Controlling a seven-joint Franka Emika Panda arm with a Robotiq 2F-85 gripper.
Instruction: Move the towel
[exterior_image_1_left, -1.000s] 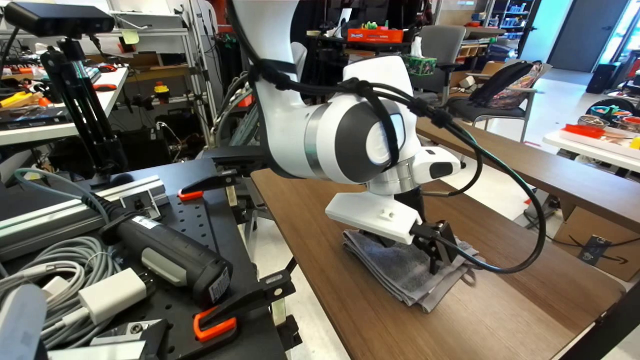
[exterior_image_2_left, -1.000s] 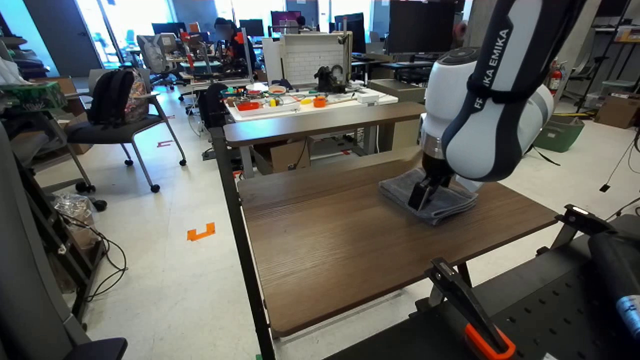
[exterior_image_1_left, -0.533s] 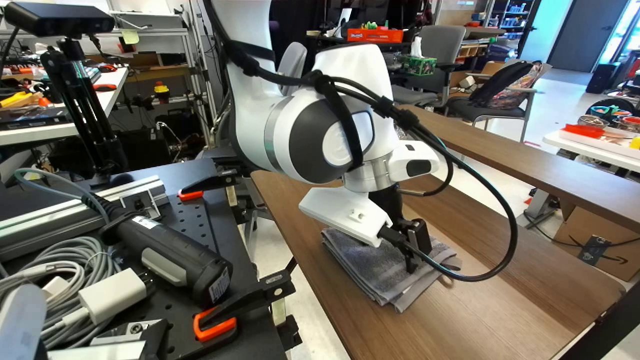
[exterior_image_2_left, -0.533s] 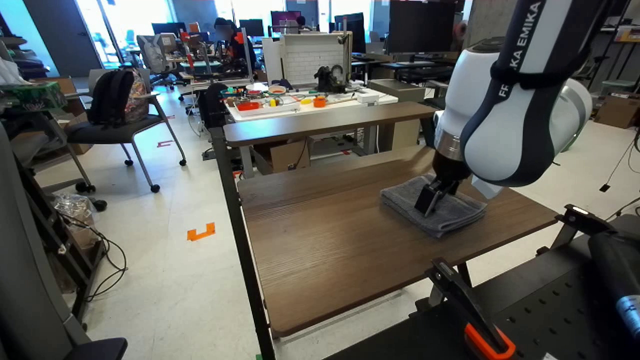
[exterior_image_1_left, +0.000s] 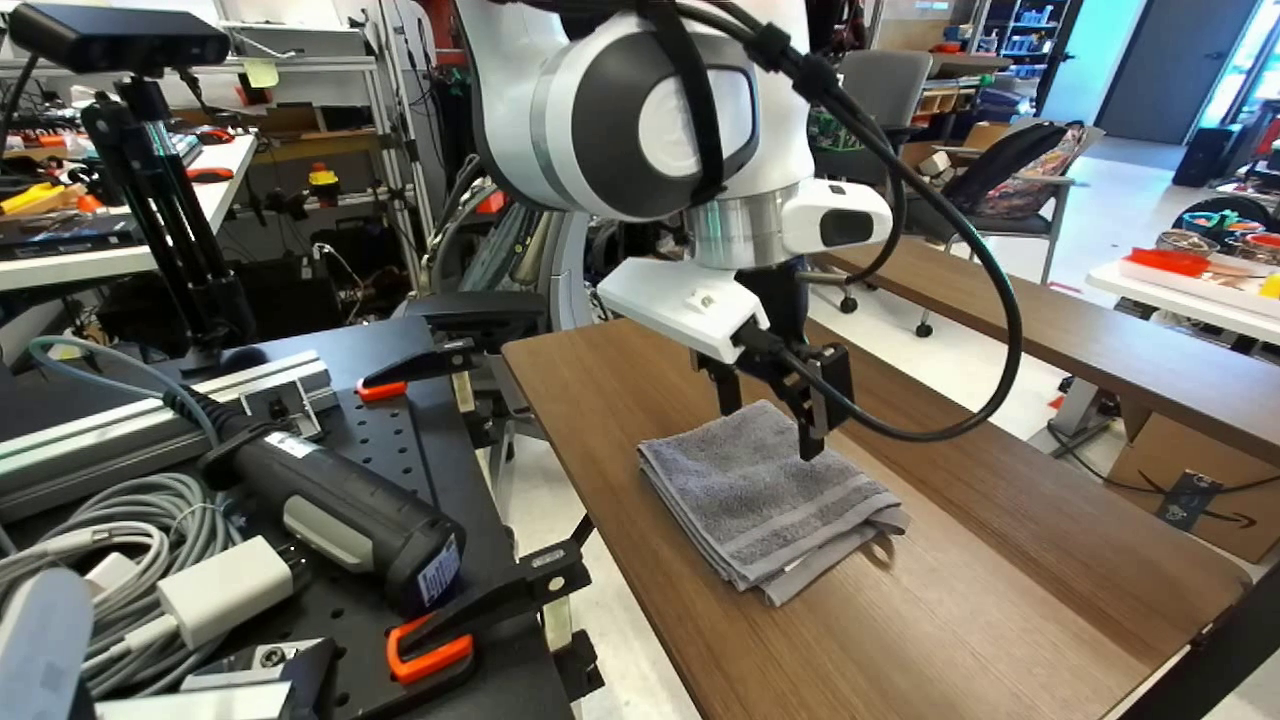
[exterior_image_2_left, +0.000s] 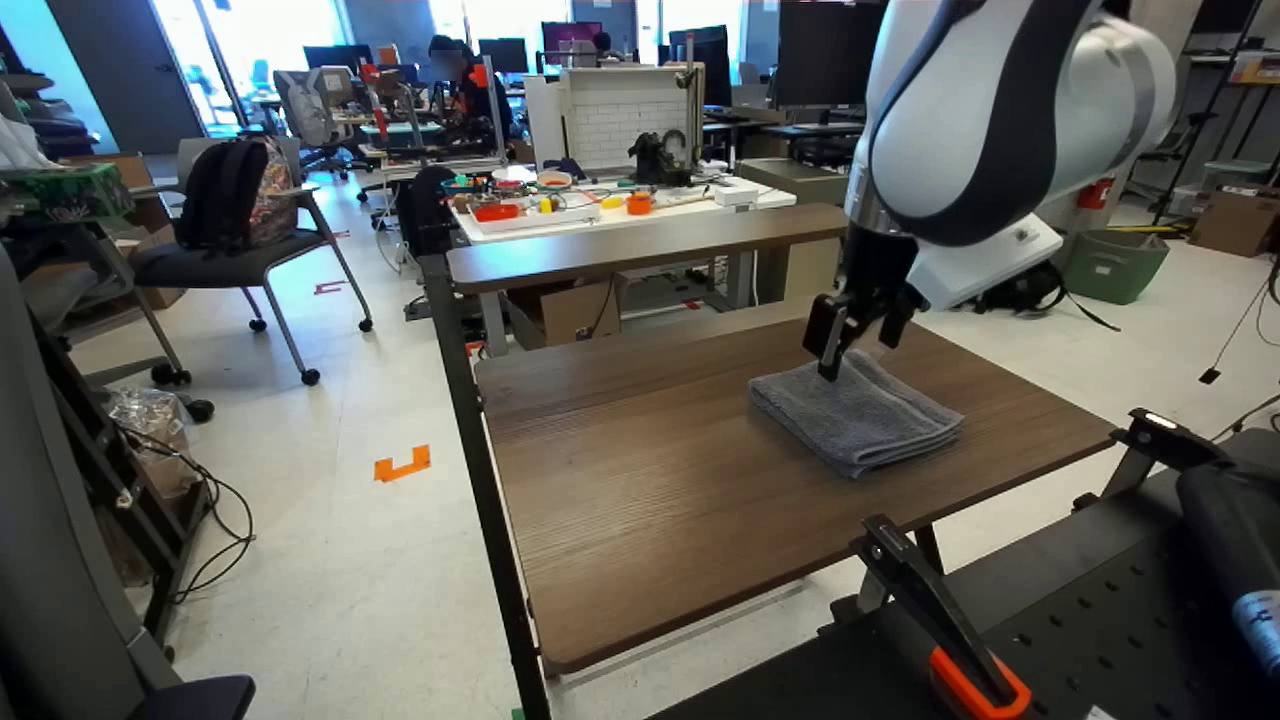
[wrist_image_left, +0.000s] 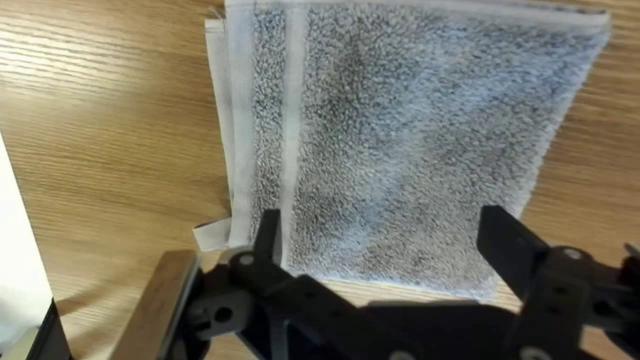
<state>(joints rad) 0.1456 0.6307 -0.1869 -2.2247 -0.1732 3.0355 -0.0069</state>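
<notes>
The towel (exterior_image_1_left: 770, 495) rests folded on the table (exterior_image_1_left: 1000, 620). The gripper (wrist_image_left: 381, 213) stands above one edge of the towel, fingers (wrist_image_left: 507, 250) spread apart, holding nothing. Probable status: placement done, gripper withdrawal outstanding; if not, grasping and carrying are outstanding. No target is specified; completion is unconfirmed.

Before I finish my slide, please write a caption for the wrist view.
Wrist view: open gripper at one edge of a folded grey towel on a wood-grain tabletop.
</notes>
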